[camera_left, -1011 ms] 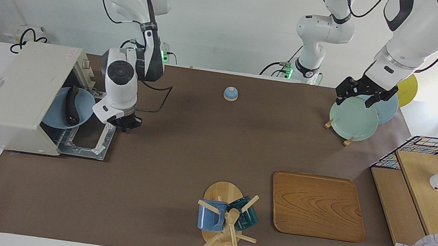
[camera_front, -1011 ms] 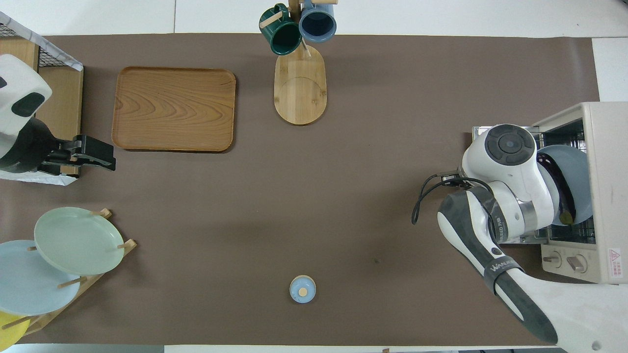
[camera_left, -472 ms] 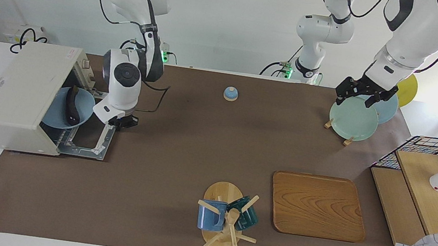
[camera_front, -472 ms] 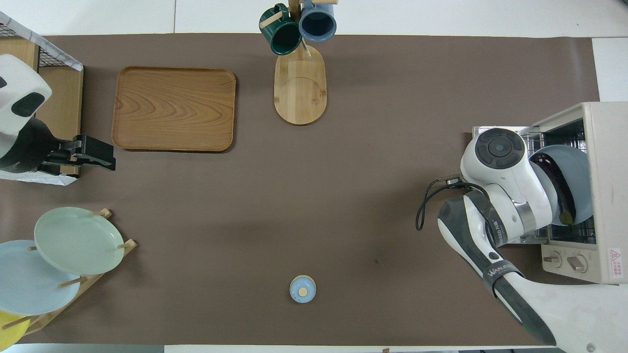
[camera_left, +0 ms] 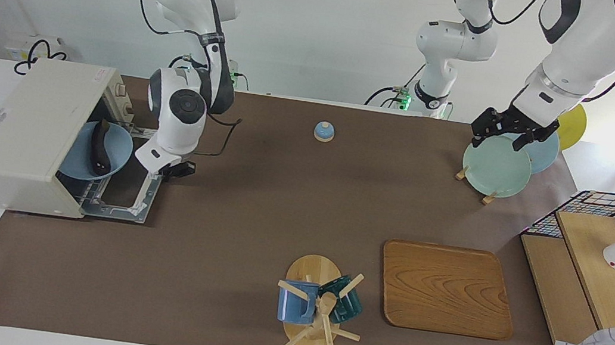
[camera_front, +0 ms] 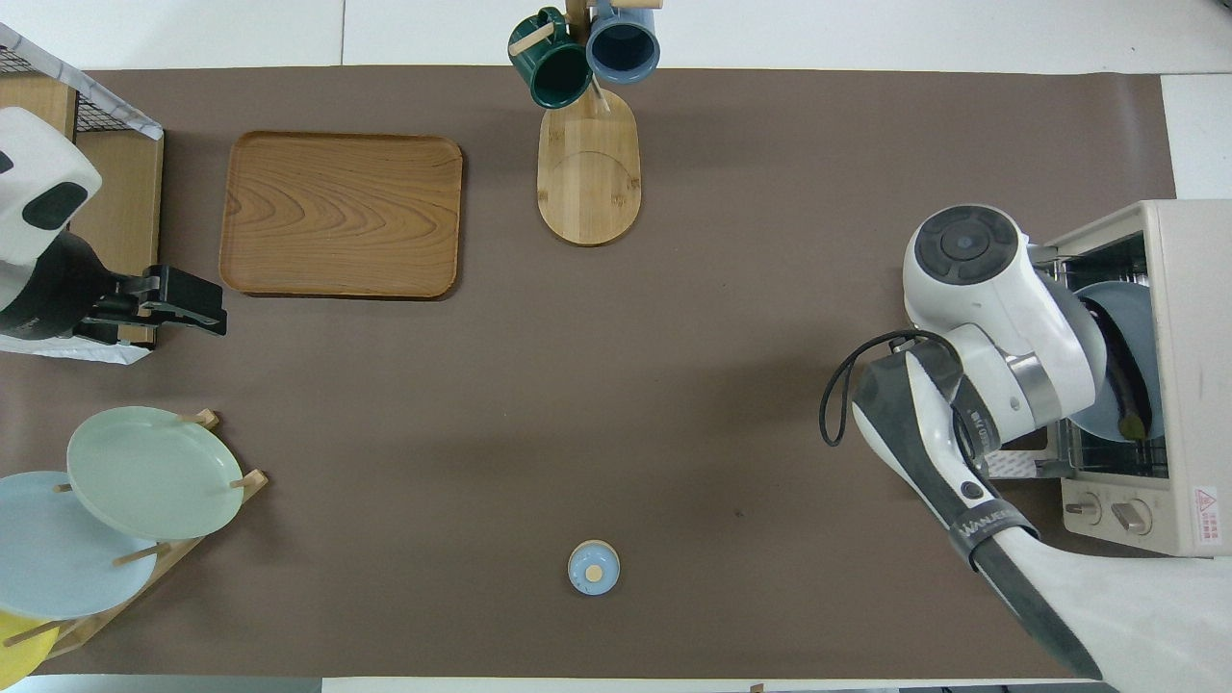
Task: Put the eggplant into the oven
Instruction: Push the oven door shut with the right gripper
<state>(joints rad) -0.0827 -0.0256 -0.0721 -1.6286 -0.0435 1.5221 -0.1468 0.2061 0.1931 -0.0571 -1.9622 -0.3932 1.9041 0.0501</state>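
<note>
The dark purple eggplant (camera_left: 100, 146) lies on a blue plate (camera_left: 116, 153) that rests on the wire rack in the mouth of the cream-white oven (camera_left: 32, 122). The oven's door (camera_left: 127, 189) hangs open, flat on the table. In the overhead view the eggplant (camera_front: 1124, 380) and plate (camera_front: 1145, 313) show partly under the right arm. My right gripper (camera_left: 174, 168) hangs low beside the open door, clear of the plate, and holds nothing that I can see. My left gripper (camera_left: 502, 137) is open and empty above the table beside the plate rack.
A rack with a green plate (camera_left: 495, 166) and other plates stands at the left arm's end. A small blue bell (camera_left: 323, 131), a wooden tray (camera_left: 444, 288), a mug tree (camera_left: 315, 309) and a wire basket with wooden shelves (camera_left: 601, 268) are also on the table.
My right arm's wrist has lifted and drawn back a little from the oven mouth. The plate with the eggplant has slid a little deeper into the oven. The left arm has not moved.
</note>
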